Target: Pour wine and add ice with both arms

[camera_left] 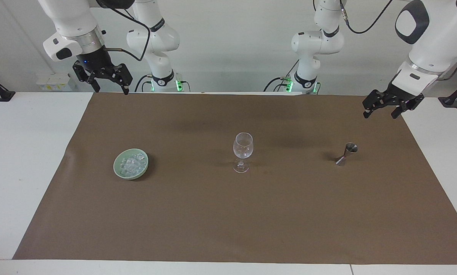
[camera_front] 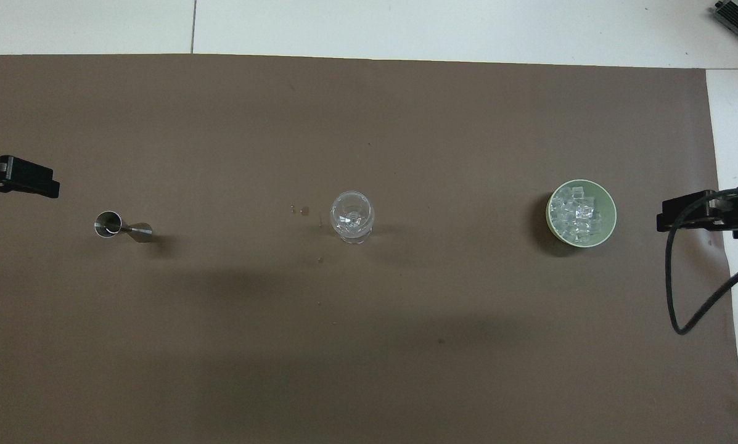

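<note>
I'm at the very start — nothing is picked up yet. My left gripper hangs high with its fingers spread and empty; the steel jigger stands below it on the brown mat, a little toward the middle of the table. My right gripper is likewise wide apart and empty, and the pale green bowl of ice sits below it. Between the two stands the stemmed wine glass, upright, well apart from both. Next, I judge, each gripper must descend — left to the jigger's narrow waist, right to the ice.
</note>
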`<state>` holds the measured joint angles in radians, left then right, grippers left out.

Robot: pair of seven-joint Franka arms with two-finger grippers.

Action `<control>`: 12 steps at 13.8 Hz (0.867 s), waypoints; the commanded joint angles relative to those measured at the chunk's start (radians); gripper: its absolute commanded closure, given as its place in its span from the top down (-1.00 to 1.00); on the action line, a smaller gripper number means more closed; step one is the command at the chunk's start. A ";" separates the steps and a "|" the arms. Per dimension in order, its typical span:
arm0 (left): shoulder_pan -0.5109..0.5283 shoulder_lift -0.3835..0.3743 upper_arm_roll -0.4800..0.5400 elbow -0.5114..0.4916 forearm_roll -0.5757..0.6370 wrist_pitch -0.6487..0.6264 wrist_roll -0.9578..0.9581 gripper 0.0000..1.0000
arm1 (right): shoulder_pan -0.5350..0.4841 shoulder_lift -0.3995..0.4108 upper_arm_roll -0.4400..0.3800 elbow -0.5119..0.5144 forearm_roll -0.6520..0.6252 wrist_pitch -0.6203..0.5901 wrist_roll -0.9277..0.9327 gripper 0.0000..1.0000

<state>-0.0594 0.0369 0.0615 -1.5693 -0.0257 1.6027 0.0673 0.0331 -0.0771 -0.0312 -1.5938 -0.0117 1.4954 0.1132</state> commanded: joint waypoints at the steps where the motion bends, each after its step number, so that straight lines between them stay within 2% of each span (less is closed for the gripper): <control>1: 0.001 -0.029 -0.002 -0.032 0.017 0.003 -0.009 1.00 | -0.009 -0.021 0.005 -0.023 0.013 0.000 -0.024 1.00; 12: 0.024 -0.029 0.001 -0.034 0.017 0.000 -0.009 1.00 | -0.009 -0.023 0.005 -0.023 0.013 0.000 -0.023 1.00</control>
<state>-0.0403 0.0364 0.0688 -1.5710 -0.0254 1.6026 0.0672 0.0331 -0.0772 -0.0312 -1.5939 -0.0117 1.4954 0.1132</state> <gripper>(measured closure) 0.000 0.000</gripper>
